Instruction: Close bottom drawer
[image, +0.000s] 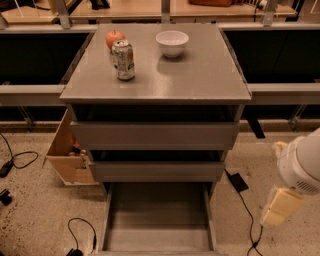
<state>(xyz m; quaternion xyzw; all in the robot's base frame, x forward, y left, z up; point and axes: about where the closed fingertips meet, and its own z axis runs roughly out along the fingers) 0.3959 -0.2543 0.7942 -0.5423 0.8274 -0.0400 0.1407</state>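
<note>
The grey cabinet (155, 130) stands in the middle with three drawers. The bottom drawer (157, 217) is pulled far out toward me; its long shallow grey tray is empty and its front edge runs along the bottom of the view. The two drawers above it (155, 134) (156, 170) are almost shut. My gripper (279, 206) hangs at the lower right on a white arm (300, 162), to the right of the open drawer, apart from it and well clear of the cabinet.
On the cabinet top stand a soda can (123, 60), a red apple (114, 38) and a white bowl (172, 43). An open cardboard box (67, 157) sits left of the cabinet. Black cables lie on the speckled floor (20, 160) (245, 200). Dark shelving runs behind.
</note>
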